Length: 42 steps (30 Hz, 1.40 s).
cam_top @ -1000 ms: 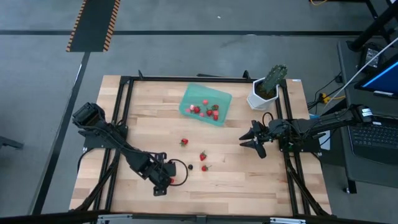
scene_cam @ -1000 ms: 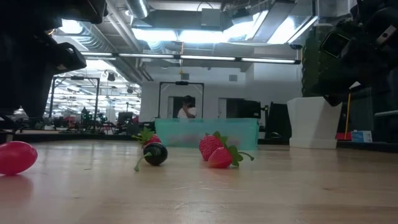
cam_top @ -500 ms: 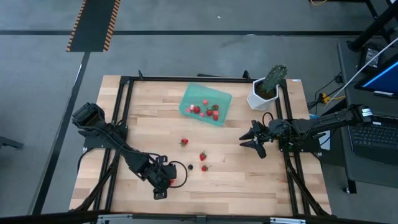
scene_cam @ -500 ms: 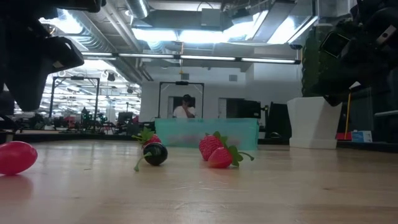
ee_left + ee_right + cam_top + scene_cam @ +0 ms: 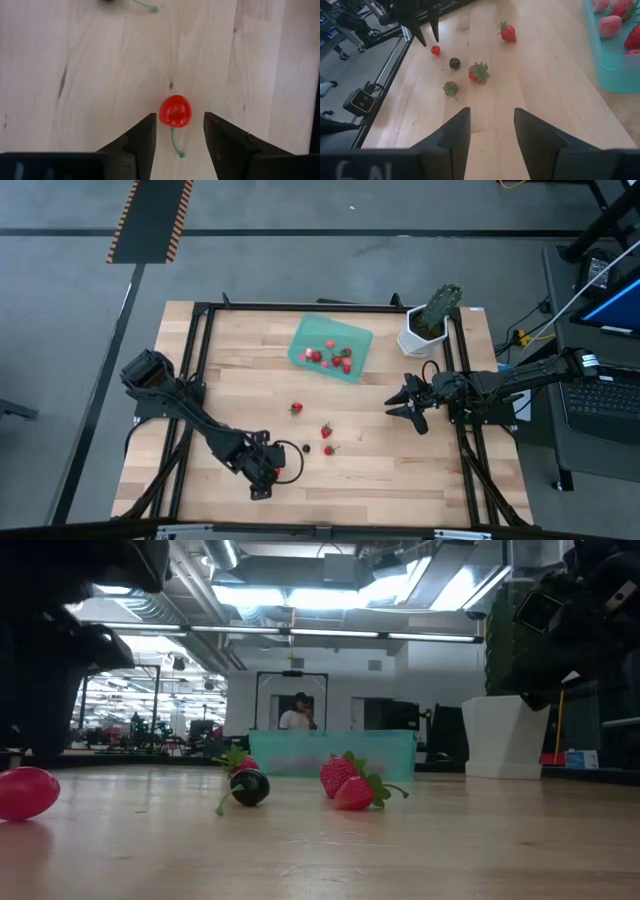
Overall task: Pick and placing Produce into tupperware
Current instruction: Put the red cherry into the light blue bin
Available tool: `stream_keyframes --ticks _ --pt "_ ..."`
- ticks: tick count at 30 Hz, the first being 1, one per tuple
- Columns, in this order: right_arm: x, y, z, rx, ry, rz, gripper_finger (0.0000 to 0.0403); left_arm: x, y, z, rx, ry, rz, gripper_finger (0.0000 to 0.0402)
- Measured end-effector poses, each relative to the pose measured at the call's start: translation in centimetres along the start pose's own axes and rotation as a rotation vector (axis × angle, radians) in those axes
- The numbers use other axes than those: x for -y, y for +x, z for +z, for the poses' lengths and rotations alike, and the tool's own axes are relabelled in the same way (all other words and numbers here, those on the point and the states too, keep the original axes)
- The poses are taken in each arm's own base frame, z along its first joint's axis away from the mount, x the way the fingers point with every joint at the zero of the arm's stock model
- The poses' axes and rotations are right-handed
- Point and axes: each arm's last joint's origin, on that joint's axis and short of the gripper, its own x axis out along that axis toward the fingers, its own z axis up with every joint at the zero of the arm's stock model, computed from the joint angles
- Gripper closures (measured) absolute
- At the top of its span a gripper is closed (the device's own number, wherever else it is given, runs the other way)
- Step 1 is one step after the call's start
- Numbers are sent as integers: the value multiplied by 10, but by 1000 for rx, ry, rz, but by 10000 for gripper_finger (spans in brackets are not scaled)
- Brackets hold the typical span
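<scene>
Red cherry (image 5: pixel 175 111) between parted left hand (image 5: pixel 179 131) fingers; right hand (image 5: pixel 404 405) hovers apart, empty.

From above I see my left hand (image 5: pixel 268 476) low over the pale wooden surface (image 5: pixel 230 395) near its front edge, a small red berry (image 5: pixel 279 471) just beside it. My right hand (image 5: pixel 403 404) waits near the right edge. The shallow translucent teal-green plastic container (image 5: pixel 305 340) sits toward the back edge with several red berries (image 5: pixel 340 361) inside. Three red strawberries (image 5: pixel 326 431) and one dark berry (image 5: pixel 306 448) lie loose mid-surface. A green cactus-like plant in a white pot (image 5: pixel 428 326) stands at the back right corner.
</scene>
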Motion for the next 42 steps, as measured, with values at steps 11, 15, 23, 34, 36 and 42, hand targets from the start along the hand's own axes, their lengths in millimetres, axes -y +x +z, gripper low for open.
stream_keyframes --ticks 11,15,23,34,36,42 --pt "0 0 0 0 4 0 249 2 17 -3 -36 -2 -4 247" --pt "0 0 0 -1 3 0 249 2 23 -4 -49 1 4 247" --pt "0 0 0 -1 4 0 249 2 26 -2 -46 -8 -10 246" --pt "0 0 0 -1 3 0 249 -2 27 4 -34 -22 -16 246" --pt "0 0 0 -1 4 0 249 -2 27 4 -38 -21 -19 247" --pt "0 0 0 -1 4 0 249 -2 27 3 -41 -20 -16 251"
